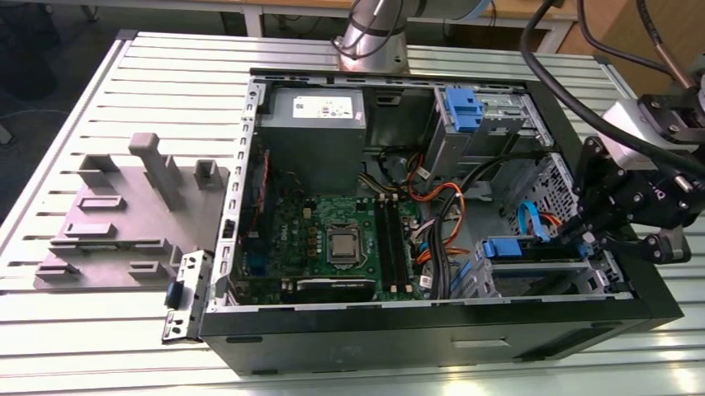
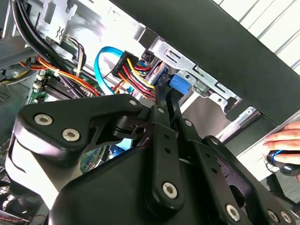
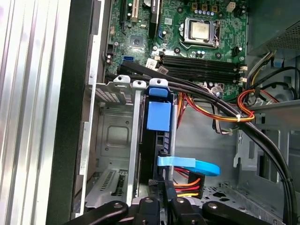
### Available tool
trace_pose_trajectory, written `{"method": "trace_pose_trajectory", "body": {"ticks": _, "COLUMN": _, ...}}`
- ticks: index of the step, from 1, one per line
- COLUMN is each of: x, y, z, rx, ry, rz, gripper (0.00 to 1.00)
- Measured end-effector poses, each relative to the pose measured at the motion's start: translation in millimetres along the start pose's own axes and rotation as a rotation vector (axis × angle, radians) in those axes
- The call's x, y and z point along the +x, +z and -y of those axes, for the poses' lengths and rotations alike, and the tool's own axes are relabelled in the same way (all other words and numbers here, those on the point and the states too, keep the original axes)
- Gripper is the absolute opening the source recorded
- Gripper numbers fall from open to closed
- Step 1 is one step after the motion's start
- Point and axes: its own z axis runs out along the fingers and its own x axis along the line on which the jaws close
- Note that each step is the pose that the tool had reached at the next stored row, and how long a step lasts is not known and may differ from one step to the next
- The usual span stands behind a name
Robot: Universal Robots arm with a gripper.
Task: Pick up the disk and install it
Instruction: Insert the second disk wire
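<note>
The disk (image 3: 158,117) stands edge-on in the lower metal drive cage (image 3: 115,136) of the open computer case, its blue carrier rail facing up. In the exterior view the disk (image 1: 509,248) shows as a blue strip in the cage (image 1: 546,285) at the case's front right corner. My gripper (image 1: 580,239) reaches in from the exterior view's right. Its black fingers meet at the disk's outer end in both wrist views, gripper (image 3: 160,185) and gripper (image 2: 164,91), shut on that end. The disk's far end is in view inside the cage.
A blue data cable (image 3: 192,165) and red-yellow power wires (image 3: 187,185) lie beside the disk. Thick black cables (image 3: 220,110) cross above the motherboard (image 1: 336,239). A grey fixture block (image 1: 121,223) sits at the exterior view's left. A person's hand (image 2: 286,140) rests outside the case.
</note>
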Motion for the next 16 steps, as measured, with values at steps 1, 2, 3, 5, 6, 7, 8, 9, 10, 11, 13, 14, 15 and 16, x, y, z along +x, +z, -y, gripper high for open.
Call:
{"method": "trace_pose_trajectory", "body": {"ticks": 1, "x": -1.3, "y": 0.2, "z": -0.6, "rx": 0.0005, "ry": 0.000, "rz": 0.0000, "gripper": 0.16}}
{"method": "trace_pose_trajectory", "body": {"ticks": 2, "x": -2.7, "y": 0.4, "z": -1.2, "rx": 0.0011, "ry": 0.000, "rz": -0.0005, "gripper": 0.16}}
{"method": "trace_pose_trajectory", "body": {"ticks": 3, "x": -4.1, "y": 0.5, "z": -1.8, "rx": 0.0016, "ry": 0.000, "rz": -0.0018, "gripper": 0.16}}
{"method": "trace_pose_trajectory", "body": {"ticks": 5, "x": -4.7, "y": 0.6, "z": -1.9, "rx": 0.0017, "ry": 0.000, "rz": -0.0047, "gripper": 0.16}}
{"method": "trace_pose_trajectory", "body": {"ticks": 6, "x": -4.7, "y": 0.6, "z": -2.0, "rx": 0.0017, "ry": 0.000, "rz": -0.0046, "gripper": 0.16}}
{"method": "trace_pose_trajectory", "body": {"ticks": 7, "x": -4.7, "y": 0.6, "z": -2.0, "rx": 0.0018, "ry": 0.000, "rz": -0.0046, "gripper": 0.16}}
{"method": "trace_pose_trajectory", "body": {"ticks": 8, "x": -4.6, "y": 0.6, "z": -2.3, "rx": 0.0029, "ry": 0.000, "rz": -0.0048, "gripper": 0.16}}
{"method": "trace_pose_trajectory", "body": {"ticks": 9, "x": -4.8, "y": 0.7, "z": -3.0, "rx": 0.0099, "ry": 0.000, "rz": -0.0052, "gripper": 0.16}}
{"method": "trace_pose_trajectory", "body": {"ticks": 10, "x": -4.8, "y": 0.7, "z": -3.7, "rx": 0.0211, "ry": -0.001, "rz": -0.0061, "gripper": 0.16}}
{"method": "trace_pose_trajectory", "body": {"ticks": 11, "x": -4.8, "y": 0.7, "z": -4.2, "rx": 0.0315, "ry": -0.003, "rz": -0.0069, "gripper": 0.16}}
{"method": "trace_pose_trajectory", "body": {"ticks": 13, "x": -4.9, "y": 0.8, "z": -5.4, "rx": 0.0493, "ry": -0.005, "rz": -0.0081, "gripper": 0.16}}
{"method": "trace_pose_trajectory", "body": {"ticks": 14, "x": -5.0, "y": 0.9, "z": -6.1, "rx": 0.0562, "ry": -0.005, "rz": -0.0085, "gripper": 0.16}}
{"method": "trace_pose_trajectory", "body": {"ticks": 15, "x": -5.1, "y": 0.7, "z": -7.0, "rx": 0.0621, "ry": -0.006, "rz": -0.0090, "gripper": 0.16}}
{"method": "trace_pose_trajectory", "body": {"ticks": 16, "x": -5.2, "y": 0.4, "z": -7.8, "rx": 0.0671, "ry": -0.007, "rz": -0.0094, "gripper": 0.16}}
